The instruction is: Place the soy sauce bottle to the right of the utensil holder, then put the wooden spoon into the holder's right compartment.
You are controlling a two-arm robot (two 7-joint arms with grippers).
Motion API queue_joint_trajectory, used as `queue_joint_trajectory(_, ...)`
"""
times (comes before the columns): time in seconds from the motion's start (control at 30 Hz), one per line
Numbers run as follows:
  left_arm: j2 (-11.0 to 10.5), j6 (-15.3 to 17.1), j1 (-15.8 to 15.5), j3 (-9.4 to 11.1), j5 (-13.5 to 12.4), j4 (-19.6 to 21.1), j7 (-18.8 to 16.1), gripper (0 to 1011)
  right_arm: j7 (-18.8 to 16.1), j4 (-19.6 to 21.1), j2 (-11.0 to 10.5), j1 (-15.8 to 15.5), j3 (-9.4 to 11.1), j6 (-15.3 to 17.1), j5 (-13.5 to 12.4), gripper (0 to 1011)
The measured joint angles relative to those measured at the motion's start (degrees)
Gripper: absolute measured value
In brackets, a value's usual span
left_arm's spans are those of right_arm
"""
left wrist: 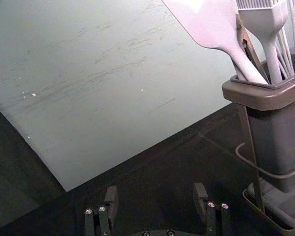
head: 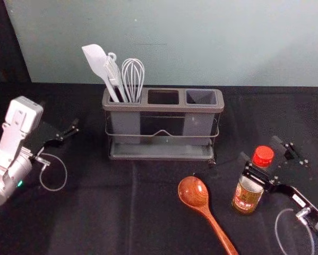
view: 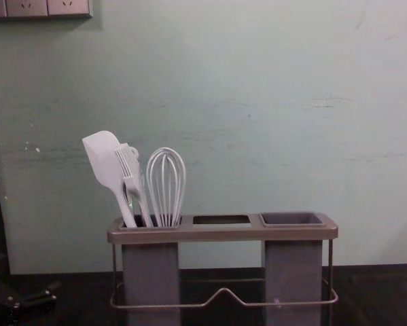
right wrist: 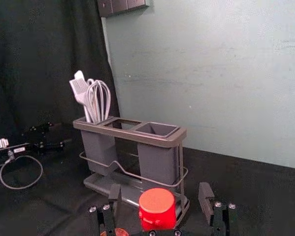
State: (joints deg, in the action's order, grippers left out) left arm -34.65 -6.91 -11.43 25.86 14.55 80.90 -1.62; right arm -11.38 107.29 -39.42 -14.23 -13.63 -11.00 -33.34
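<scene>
"Reaching in at lower right of the head view, why is the right gripper [right wrist: 159,191] spread wide?"

"Its fingers flank the upright soy sauce bottle [head: 246,196], apparently to grasp it and set it right of the utensil holder [head: 161,108], upper centre."

"And the wooden spoon [head: 195,193]?"

"Lying at lower centre, bowl toward the holder, presumably meant for the right compartment [head: 201,98] next. The left gripper [left wrist: 155,189] idles at left, fingers wide apart."

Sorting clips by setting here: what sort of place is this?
Probably a robotics test area mocking up a kitchen: robot arms reach over a black-covered table with a utensil holder and a wooden spoon.
</scene>
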Motion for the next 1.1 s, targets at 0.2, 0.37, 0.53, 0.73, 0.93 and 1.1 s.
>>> queue_joint_trajectory(0.2, 0.0, 0.0, 0.0, 0.0, 0.0, 0.0, 0.0, 1005, -0.3, -0.7, 1.0, 0.3, -0.2, 0.4, 1.5, 1004)
queue_joint_trajectory(0.37, 0.0, 0.0, 0.0, 0.0, 0.0, 0.0, 0.0, 1005, -0.4, -1.3, 1.8, 0.5, -0.2, 0.3, 3.0, 1004)
queue_joint_trajectory(0.53, 0.0, 0.0, 0.0, 0.0, 0.0, 0.0, 0.0, 1005, -0.7, -1.8, 2.6, 0.7, 0.0, 0.3, 3.8, 1004)
queue_joint_trajectory(0.73, 0.0, 0.0, 0.0, 0.0, 0.0, 0.0, 0.0, 1005, -1.4, -2.2, 3.4, 0.9, 0.5, 0.2, 4.3, 954)
queue_joint_trajectory(0.93, 0.0, 0.0, 0.0, 0.0, 0.0, 0.0, 0.0, 1005, -2.2, -2.1, 4.0, 0.9, 1.0, 0.5, 4.6, 815)
queue_joint_trajectory(1.1, 0.0, 0.0, 0.0, 0.0, 0.0, 0.0, 0.0, 1005, -2.7, -1.7, 4.4, 0.5, 1.8, 0.9, 4.9, 651)
